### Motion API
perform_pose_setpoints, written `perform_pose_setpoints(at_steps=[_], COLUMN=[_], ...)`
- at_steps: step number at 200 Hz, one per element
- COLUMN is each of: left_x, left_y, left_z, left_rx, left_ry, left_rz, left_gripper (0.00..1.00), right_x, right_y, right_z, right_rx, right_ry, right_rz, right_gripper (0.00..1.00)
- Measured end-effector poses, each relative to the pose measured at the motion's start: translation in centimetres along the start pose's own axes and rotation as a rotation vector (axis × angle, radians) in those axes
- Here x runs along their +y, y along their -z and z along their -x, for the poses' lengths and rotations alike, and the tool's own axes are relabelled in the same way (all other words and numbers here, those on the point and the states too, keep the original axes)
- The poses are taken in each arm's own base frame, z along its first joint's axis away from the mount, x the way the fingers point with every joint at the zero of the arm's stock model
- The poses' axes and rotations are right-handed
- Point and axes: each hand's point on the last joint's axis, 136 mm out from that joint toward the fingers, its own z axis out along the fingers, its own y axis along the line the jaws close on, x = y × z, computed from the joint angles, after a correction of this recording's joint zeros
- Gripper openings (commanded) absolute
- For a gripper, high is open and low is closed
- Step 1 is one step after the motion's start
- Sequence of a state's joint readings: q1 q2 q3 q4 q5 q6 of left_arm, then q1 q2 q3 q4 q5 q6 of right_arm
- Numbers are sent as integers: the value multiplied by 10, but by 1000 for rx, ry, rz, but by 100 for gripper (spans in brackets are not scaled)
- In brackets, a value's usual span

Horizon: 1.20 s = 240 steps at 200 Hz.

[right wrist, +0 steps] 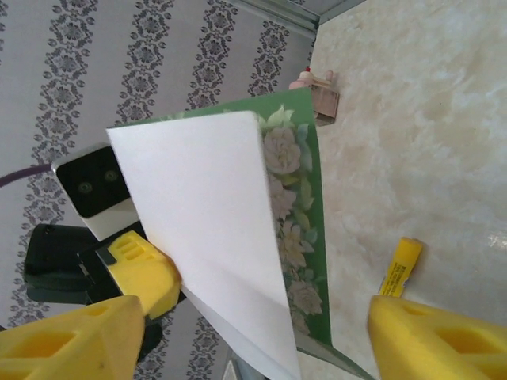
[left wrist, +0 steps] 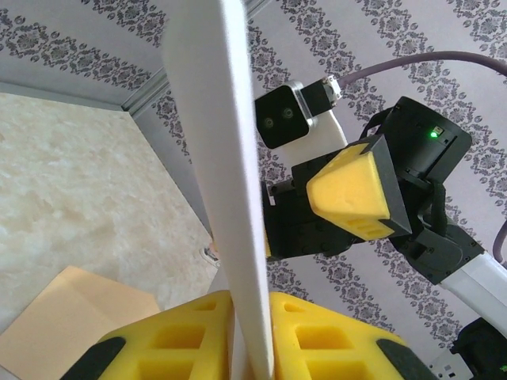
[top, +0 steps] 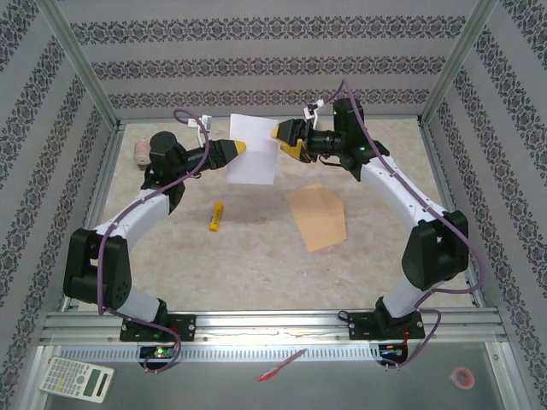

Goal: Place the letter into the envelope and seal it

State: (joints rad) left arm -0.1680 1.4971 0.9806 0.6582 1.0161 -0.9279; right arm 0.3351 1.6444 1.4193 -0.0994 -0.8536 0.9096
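Note:
The letter hangs upright in the air above the back of the table, folded, white on the outside with a green floral side showing within. My left gripper is shut on the letter's left edge; in the left wrist view the sheet stands edge-on between the yellow jaws. My right gripper is open at the letter's right edge, its fingers spread wide on either side of the sheet. The tan envelope lies flat on the table to the right of centre, below the grippers.
A yellow glue stick lies left of the envelope. A small pink object stands at the back left near the wall. Patterned walls close in three sides. A calculator, a red pen and a tape roll lie in front of the arm bases.

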Motion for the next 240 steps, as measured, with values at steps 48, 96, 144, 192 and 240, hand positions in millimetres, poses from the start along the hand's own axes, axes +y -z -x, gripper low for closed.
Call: perform_pose_setpoints(at_steps=[48,96,144,192,240], left_x=[-6,-15,-22,-33,-29], left_y=[0,0,1,3,4], left_z=[5,10,15,23,22], left_rx=[-14,-32,-48,-87,-107], left_ry=[-4,-3,4,7,40], left_rz=[-20,-48,-73,-113,-125], left_gripper=[5,3,3,3,3], right_x=[-21,-7,16,21,33], right_y=[2,8,14,11,-1], right_z=[-12,-22,-28,-34,-46], right_rx=[15,25,28,32,71], right_ry=[52,173,285,312,343], right_rz=[-1,75,194,235,291], right_gripper=[87,89,88,85,73])
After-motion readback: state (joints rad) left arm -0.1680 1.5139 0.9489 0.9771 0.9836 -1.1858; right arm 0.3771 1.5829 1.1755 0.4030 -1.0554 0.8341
